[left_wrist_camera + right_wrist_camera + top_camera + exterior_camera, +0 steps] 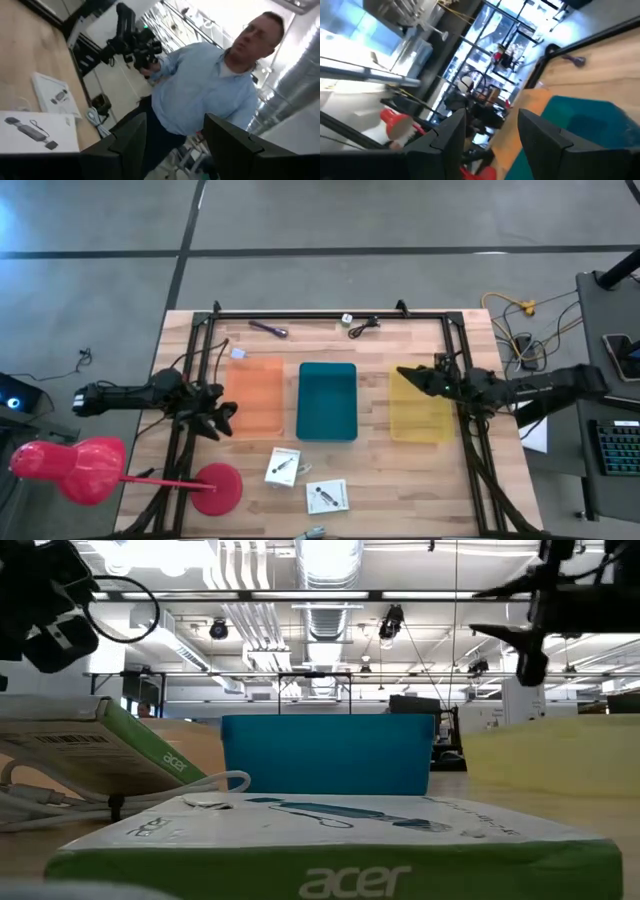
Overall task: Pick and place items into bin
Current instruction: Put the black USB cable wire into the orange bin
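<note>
Two flat white boxes (283, 467) (326, 496) lie near the table's near edge and also show as boxes (55, 95) (35, 132) in the left wrist view. A thin purple stick tool (268, 329), a black wiry piece (362, 328) and tiny white cubes (346, 317) (238, 353) lie toward the far edge. My left gripper (222, 420) (172, 150) hovers open by the orange bin's (253, 394) near-left corner. My right gripper (403, 372) (492, 145) hangs open above the yellow bin's (420, 405) far-left corner. Neither holds anything.
A teal bin (327, 400) sits between the orange and yellow bins. A pink-red lamp-like stand (80, 470) rests at the near-left corner on its round base (217, 488). A black frame (330, 314) borders the table. A person in a light blue shirt (200, 85) stands beyond the table.
</note>
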